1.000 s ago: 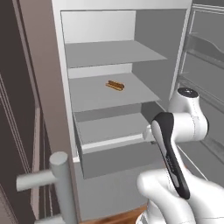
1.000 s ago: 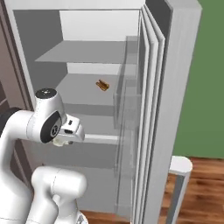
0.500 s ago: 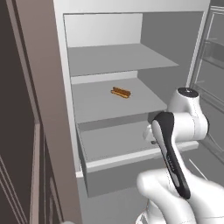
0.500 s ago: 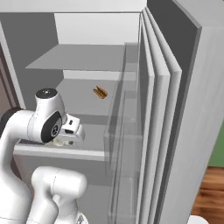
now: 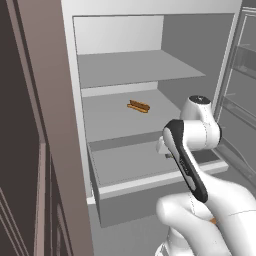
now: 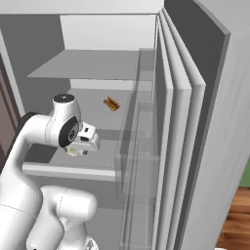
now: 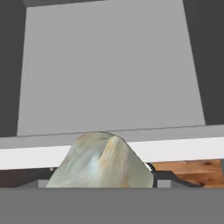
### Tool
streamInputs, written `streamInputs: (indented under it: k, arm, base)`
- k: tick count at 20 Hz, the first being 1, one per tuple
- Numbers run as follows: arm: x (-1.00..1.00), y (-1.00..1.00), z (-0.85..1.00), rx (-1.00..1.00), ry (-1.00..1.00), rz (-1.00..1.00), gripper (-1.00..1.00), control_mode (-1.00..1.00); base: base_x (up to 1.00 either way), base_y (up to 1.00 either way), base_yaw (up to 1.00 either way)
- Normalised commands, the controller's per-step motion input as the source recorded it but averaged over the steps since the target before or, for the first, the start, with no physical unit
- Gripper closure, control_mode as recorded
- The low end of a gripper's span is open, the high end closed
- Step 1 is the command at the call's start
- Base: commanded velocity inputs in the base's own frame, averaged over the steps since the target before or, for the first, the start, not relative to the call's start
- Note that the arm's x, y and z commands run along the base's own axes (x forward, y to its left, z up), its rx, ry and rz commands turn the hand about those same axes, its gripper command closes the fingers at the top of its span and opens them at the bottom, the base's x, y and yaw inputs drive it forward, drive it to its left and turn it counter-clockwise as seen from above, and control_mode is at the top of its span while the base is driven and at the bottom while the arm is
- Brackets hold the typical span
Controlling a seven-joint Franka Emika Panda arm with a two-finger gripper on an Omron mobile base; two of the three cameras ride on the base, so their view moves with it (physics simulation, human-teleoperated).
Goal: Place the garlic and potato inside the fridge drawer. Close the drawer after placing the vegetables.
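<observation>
The gripper (image 6: 74,152) hangs over the open fridge drawer (image 5: 150,187), its jaws clenched on the garlic (image 7: 101,162), which sits above the drawer's front rim in the hand view. The drawer stands pulled out below the lower shelf (image 5: 115,120) of the fridge. On that shelf, behind and above the drawer, lies an elongated orange-brown item (image 5: 138,106).

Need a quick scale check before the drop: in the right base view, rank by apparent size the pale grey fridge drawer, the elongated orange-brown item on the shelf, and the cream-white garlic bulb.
1. Pale grey fridge drawer, clearly largest.
2. Elongated orange-brown item.
3. Cream-white garlic bulb, mostly hidden by the gripper, so its rank against the orange-brown item is unsure.
</observation>
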Motion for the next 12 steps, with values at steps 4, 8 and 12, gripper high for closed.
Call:
streamInputs:
  k: [4, 8, 12]
  arm:
    - [0.71, 0.04, -0.67, 0.0, 0.1, 0.0, 1.0, -1.0]
    - [0.5, 0.08, -0.87, 0.0, 0.02, 0.0, 1.0, -1.0]
    - [0.39, 0.05, -0.76, 0.0, 0.05, 0.01, 1.0, -1.0]
  base:
    - [0.0, 0.0, 0.0]
    - [0.0, 0.0, 0.0]
    - [0.0, 0.0, 0.0]
